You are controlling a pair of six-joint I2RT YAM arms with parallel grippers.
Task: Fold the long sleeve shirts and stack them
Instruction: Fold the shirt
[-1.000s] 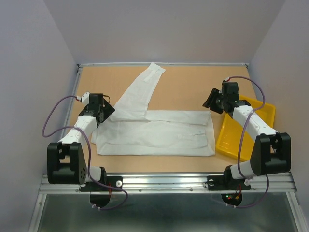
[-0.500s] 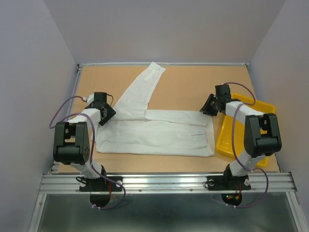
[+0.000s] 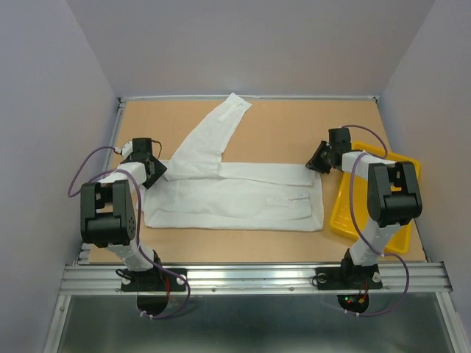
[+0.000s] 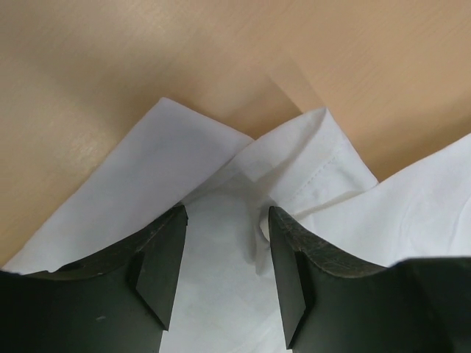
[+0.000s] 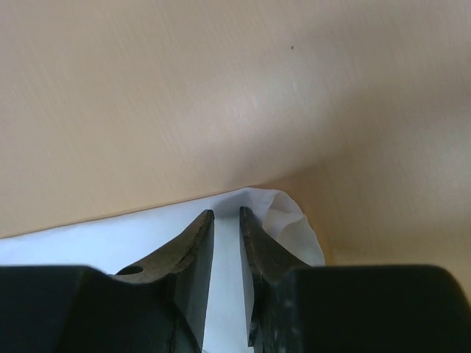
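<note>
**Tan table (image 3: 287,129), white shirt (image 3: 235,198) spread between our two arms**

We see the long sleeve shirt lying mostly flat across the middle of the table, body folded into a wide band, one sleeve (image 3: 217,132) reaching diagonally toward the far edge. A yellow tray (image 3: 344,215) sits at the right side, just beside the shirt's right end.

Our left gripper (image 3: 151,168) is down at the shirt's far-left corner. From the left wrist, the left gripper (image 4: 227,220) has its fingers (image 4: 162,250) set well apart, with wrinkled white cloth (image 4: 110,198) and a folded seam lying between them.

Our right gripper (image 3: 318,162) is at the far-right corner. In the right wrist view, the right gripper (image 5: 227,215) has its fingers (image 5: 195,239) drawn nearly together, pinching a thin edge of the shirt (image 5: 110,235), a small curl of fabric poking out beside them.
</note>
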